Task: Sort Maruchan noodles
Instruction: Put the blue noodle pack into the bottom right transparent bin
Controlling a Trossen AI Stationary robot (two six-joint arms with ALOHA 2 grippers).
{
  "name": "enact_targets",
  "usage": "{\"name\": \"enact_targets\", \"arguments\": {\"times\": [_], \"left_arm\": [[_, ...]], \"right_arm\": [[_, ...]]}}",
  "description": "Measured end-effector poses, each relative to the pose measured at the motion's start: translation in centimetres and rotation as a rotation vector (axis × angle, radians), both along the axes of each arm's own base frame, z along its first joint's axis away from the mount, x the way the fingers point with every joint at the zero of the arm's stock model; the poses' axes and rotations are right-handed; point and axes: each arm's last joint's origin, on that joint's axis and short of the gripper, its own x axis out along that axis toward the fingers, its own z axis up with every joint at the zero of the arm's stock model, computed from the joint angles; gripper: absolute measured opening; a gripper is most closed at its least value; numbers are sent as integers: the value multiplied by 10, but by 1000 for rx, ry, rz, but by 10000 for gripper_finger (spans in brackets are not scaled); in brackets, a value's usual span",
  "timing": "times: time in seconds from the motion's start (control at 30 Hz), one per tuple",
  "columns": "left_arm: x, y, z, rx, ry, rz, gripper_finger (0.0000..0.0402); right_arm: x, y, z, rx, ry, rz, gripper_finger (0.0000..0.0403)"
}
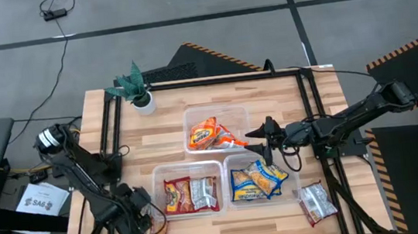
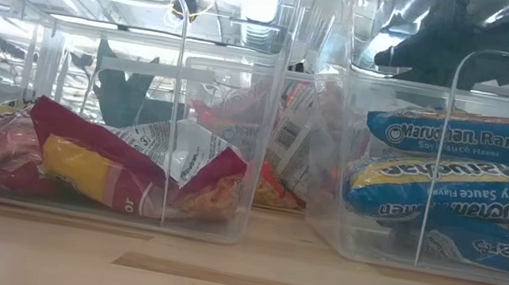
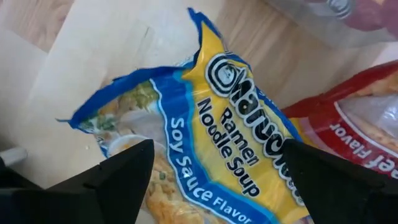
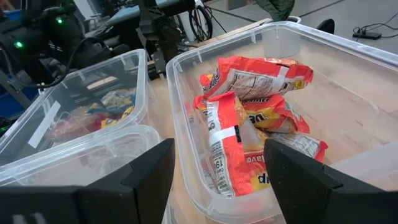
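Maruchan noodles, flat crinkly plastic ramen packets, sorted by print into three clear rectangular plastic tubs on a pale wooden-plank counter (image 1: 172, 140).

Orange packets (image 1: 212, 134): a small heap in the single tub (image 1: 216, 128) at the counter's centre; the right wrist view shows them piled against one another, some face down.

Red packets (image 1: 191, 194): in the tub (image 1: 188, 188) at 7 o'clock from the centre tub. The low view shows them lying flat on that tub's floor.

Yellow-and-blue packets (image 1: 258, 180), soy sauce flavour: stacked in the tub (image 1: 262, 179) at 5 o'clock from the centre tub, just beside the red tub.

Silvery-white packet (image 1: 316, 202): loose on the counter, at 4 o'clock, near the yellow-and-blue tub and outside it.

Loose pair at the counter's 7 o'clock corner: one yellow-and-blue soy sauce packet (image 3: 205, 149) lying partly over a red packet (image 3: 357, 127), both on the bare wood outside the tubs.

Left hand (image 1: 147, 229): at the 7 o'clock corner, directly over the loose pair, fingers spread wide on either side of the yellow-and-blue packet. Whether they touch it cannot be told; nothing is gripped.

Right hand (image 1: 264, 138): reaching in from 3 o'clock, poised at the near edge of the orange tub, between it and the yellow-and-blue tub; fingers wide apart, empty.

Small potted green plant in a white pot (image 1: 138, 89): at 11 o'clock, well apart from the tubs.
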Motion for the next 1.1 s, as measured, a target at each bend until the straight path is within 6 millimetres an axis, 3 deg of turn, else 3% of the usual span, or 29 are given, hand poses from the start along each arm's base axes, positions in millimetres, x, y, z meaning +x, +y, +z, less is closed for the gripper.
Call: {"name": "enact_targets", "arguments": {"times": [0.27, 0.47, 0.6, 0.8, 0.97, 1.1], "left_arm": [[-4, -4, -27, 66, 134, 30, 346], [-6, -2, -33, 85, 179, 33, 329], [-9, 1, -34, 117, 208, 51, 245], [-10, 3, -32, 140, 209, 52, 33], [-9, 4, -15, 122, 203, 47, 4], [-11, 6, 17, 89, 162, 41, 1]], "right_arm": [[0, 0, 0, 1, -1, 0, 269], [0, 0, 0, 1, -1, 0, 269], [0, 0, 0, 2, -1, 0, 269], [0, 0, 0, 2, -2, 0, 269], [0, 0, 0, 2, -3, 0, 269], [0, 0, 0, 3, -4, 0, 269]]}}
